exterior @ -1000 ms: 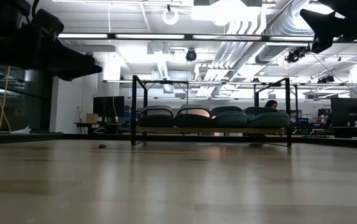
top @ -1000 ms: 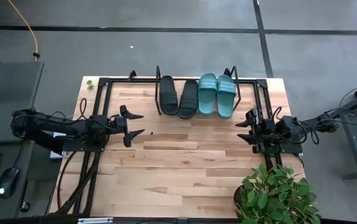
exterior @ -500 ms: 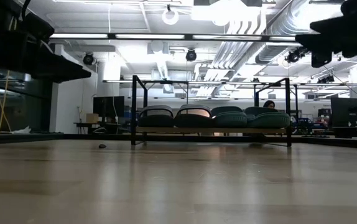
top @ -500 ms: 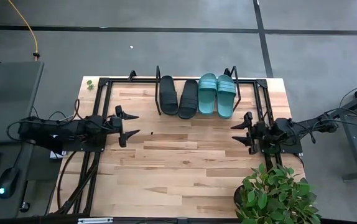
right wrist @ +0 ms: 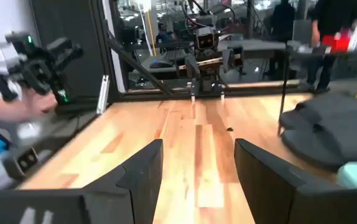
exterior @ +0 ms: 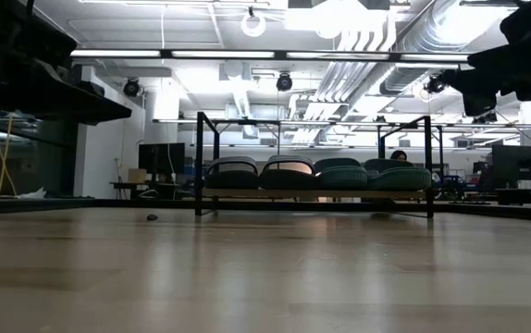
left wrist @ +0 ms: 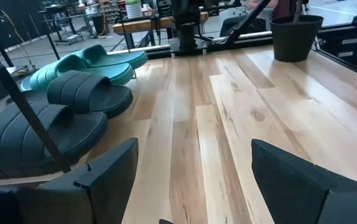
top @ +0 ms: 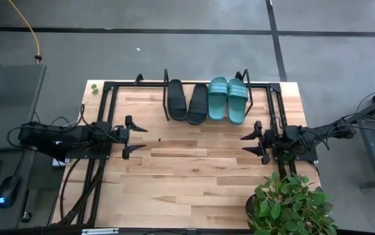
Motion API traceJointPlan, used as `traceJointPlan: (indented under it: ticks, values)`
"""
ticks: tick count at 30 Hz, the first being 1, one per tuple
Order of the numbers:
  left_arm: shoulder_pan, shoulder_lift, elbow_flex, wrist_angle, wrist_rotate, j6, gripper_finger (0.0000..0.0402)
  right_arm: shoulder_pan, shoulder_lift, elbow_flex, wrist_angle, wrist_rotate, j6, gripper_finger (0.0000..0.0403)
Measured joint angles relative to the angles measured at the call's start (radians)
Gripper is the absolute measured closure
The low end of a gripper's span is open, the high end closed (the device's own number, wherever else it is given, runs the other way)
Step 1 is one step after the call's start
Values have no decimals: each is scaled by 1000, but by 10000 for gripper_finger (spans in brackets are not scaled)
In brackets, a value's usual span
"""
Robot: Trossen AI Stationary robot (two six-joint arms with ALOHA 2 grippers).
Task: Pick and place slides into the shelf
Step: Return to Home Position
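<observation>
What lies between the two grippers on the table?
In the high view, only bare tabletop and one small dark speck lie between the left gripper and right gripper; the slides sit farther back.

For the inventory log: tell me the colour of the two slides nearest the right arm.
Teal-green slides, best seen in the high view.

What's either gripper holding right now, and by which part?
Nothing. The left gripper and right gripper are both open and empty above the table; black slides and teal slides sit on the shelf.
</observation>
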State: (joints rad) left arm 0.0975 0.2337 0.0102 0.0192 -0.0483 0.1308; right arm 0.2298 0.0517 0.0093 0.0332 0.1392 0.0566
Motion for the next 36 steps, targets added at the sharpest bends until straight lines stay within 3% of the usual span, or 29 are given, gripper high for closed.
traceJointPlan:
  ticks: [7,36]
  values:
    - [0,0,0,0,-2,-2,108,0,0,0,-1,0,171,212]
    - [0,0,0,2,-4,-5,108,0,0,1,-3,0,171,212]
